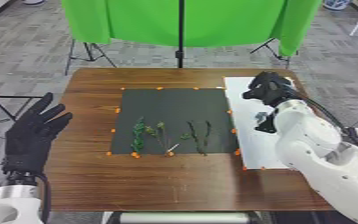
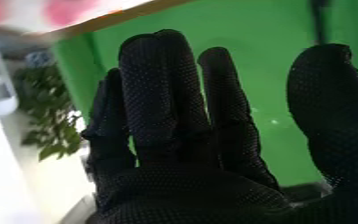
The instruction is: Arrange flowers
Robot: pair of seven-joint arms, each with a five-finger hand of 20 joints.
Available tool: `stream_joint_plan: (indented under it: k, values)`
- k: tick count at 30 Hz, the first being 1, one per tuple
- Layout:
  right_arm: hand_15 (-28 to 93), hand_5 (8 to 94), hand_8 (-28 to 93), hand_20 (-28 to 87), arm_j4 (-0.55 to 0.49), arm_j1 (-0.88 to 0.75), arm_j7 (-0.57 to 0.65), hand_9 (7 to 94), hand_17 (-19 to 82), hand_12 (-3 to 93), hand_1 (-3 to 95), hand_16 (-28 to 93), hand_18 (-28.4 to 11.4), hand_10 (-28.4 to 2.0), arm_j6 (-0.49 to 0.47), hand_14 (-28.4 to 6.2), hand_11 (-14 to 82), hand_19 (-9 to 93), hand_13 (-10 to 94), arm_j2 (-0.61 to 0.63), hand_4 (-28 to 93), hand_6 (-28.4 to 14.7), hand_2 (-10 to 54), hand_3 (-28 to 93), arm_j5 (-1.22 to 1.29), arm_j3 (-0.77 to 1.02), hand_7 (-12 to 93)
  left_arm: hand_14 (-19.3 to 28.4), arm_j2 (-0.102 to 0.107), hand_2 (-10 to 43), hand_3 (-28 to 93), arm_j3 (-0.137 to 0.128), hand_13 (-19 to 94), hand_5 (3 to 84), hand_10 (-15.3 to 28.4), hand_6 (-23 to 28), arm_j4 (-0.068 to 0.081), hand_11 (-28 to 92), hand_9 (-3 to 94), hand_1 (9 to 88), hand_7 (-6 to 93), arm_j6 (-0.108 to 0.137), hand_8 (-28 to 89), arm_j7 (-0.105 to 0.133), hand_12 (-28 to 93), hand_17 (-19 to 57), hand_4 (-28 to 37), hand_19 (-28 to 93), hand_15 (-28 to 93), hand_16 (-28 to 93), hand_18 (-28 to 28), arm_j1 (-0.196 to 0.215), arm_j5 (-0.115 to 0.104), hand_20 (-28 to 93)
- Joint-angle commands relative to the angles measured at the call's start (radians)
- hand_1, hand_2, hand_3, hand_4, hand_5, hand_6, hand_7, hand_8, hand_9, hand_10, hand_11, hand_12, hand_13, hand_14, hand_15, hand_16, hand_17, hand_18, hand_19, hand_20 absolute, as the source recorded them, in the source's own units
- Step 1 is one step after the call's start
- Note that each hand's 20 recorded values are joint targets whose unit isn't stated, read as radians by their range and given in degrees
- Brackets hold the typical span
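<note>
"Why lay the stems out like that, well apart from the right hand's (image 1: 266, 91) fingers?"

"So each can be picked singly, I'd say. There's a leafy stem (image 1: 138, 136), a budded one (image 1: 161, 133) and thin dark stems (image 1: 207, 132), all on the dark mat (image 1: 162, 102), towards the robot and leftward from those fingertips."

"And has that hand got anything?"

"Nothing. Its fingers are straight, with the thumb wide of them, probably kept ready for a grasp. It's over the far part of the white sheet (image 1: 248, 122)."

"The left hand (image 1: 33, 137)?"

"Spread well open and empty, out beside the table (image 1: 158, 192). Looks parked there to leave the stems free."

"What's that dark thing (image 1: 266, 124) behind the right fingers, on the robot's side?"

"Can't tell; the arm partly hides it. Might be a holder. The forearm could knock it coming back."

"Anything else in the way?"

"Orange bits (image 1: 238, 152) edge the mat, between those fingers and the stems. I'd come down from above. The green cloth (image 1: 229, 32) hangs beyond the fingertips, past the table, so it shouldn't bother anyone."
</note>
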Motion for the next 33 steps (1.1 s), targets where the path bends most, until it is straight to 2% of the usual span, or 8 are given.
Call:
stream_joint_plan:
  k: [1, 8, 9, 11, 18, 22, 27, 33]
  values:
    - [71, 52.4, -13, 40, 0.038, -0.07, 0.016, 60.4, 19, 14.7, 28.6, 10, -27.1, -18.9, -0.119, -13.9, 31.8, 79, 57, 0.081, -25, -1.8, -6.6, 80, -0.04, 0.025, 19, 24.9, 0.001, 5.7, 80, 0.011, 24, 34.5, 17.8, 6.2, 0.016, 21, 32.6, 22.2, 13.5, -0.008, -10, -0.005, 11, -9.7, -27.1, 51, 47, -7, 23.4, -0.01, -0.009, 17]
    - [71, 50.9, -14, 41, 0.075, -0.04, 0.022, 59.2, 19, 14.9, 28.8, 10, -27.9, -18.7, -0.116, -14.7, 31.3, 79, 55, 0.071, -26, 0.2, -8.3, 80, -0.081, -0.069, 20, 24.9, 0.002, 5.7, 80, 0.021, 24, 34.2, 17.9, 6.1, 0.019, 21, 32.6, 22.6, 13.7, -0.014, -11, -0.01, 11, -9.7, -26.9, 51, 47, -7, 23.4, -0.017, -0.008, 17]
    - [71, 50.8, -14, 41, 0.08, -0.038, 0.02, 59.2, 19, 14.9, 28.8, 10, -27.9, -18.6, -0.116, -14.7, 31.4, 78, 55, 0.068, -26, 0.2, -8.4, 80, -0.084, -0.075, 20, 24.9, -0.005, 5.6, 80, 0.016, 24, 34.2, 17.9, 6.1, 0.019, 21, 32.7, 22.8, 13.7, -0.029, -11, -0.016, 11, -9.7, -26.7, 51, 47, -7, 23.4, -0.012, 0.0, 17]
    - [71, 50.1, -14, 42, 0.085, -0.027, 0.032, 59.2, 19, 14.8, 28.9, 9, -27.9, -18.5, -0.168, -14.7, 31.4, 78, 55, 0.053, -26, 0.1, -8.4, 80, -0.056, -0.074, 20, 24.8, -0.011, 5.2, 80, 0.016, 24, 34.4, 17.8, 5.9, 0.016, 21, 32.6, 23.0, 14.0, -0.029, -11, -0.024, 11, -9.7, -26.1, 51, 47, -7, 23.4, -0.008, 0.002, 17]
    - [71, 49.7, -14, 43, 0.131, 0.042, 0.046, 59.2, 19, 14.8, 29.9, 9, -28.1, -17.9, -0.108, -14.2, 32.2, 78, 56, 0.067, -26, 1.0, -8.7, 80, -0.108, -0.197, 20, 24.8, -0.017, 5.1, 80, 0.026, 24, 34.4, 17.9, 6.0, 0.022, 21, 32.6, 23.5, 14.0, -0.029, -11, -0.019, 11, -9.7, -25.7, 51, 47, -7, 23.3, -0.009, -0.004, 17]
    - [68, 59.9, -14, 43, 0.171, 0.127, 0.054, 68.4, 22, 15.4, 37.2, 11, -26.9, -14.3, 0.073, -10.9, 34.2, 79, 63, 0.106, -28, 2.7, -9.4, 79, -0.174, -0.366, 24, 24.7, -0.014, 5.1, 80, 0.028, 24, 34.5, 17.8, 6.2, 0.023, 21, 32.7, 23.5, 13.8, -0.025, -11, -0.005, 11, -9.7, -25.6, 51, 47, -7, 23.3, -0.005, -0.01, 17]
    - [66, 76.8, -3, 42, 0.181, 0.139, 0.03, 88.5, 30, 35.4, 54.8, 20, -22.6, -5.5, 0.147, -3.9, 20.4, 87, 75, 0.128, -28, 3.2, -9.5, 69, -0.217, -0.411, 35, 24.8, -0.012, 5.1, 80, 0.025, 24, 34.5, 17.9, 6.3, 0.019, 22, 32.8, 23.6, 13.7, -0.022, -10, -0.002, 11, -9.7, -25.6, 51, 47, -7, 23.3, 0.002, -0.012, 17]
    - [64, 82.9, 1, 41, 0.101, 0.083, 0.004, 93.2, 33, 36.7, 58.3, 20, -22.5, -4.1, 0.191, -3.2, 18.2, 90, 80, 0.108, -28, 2.4, -9.5, 68, -0.256, -0.305, 28, 24.8, 0.004, 5.0, 80, 0.01, 24, 34.4, 17.8, 6.3, 0.007, 22, 32.9, 23.4, 13.8, -0.014, -10, 0.012, 11, -9.7, -25.6, 51, 47, -7, 23.3, 0.015, -0.015, 17]
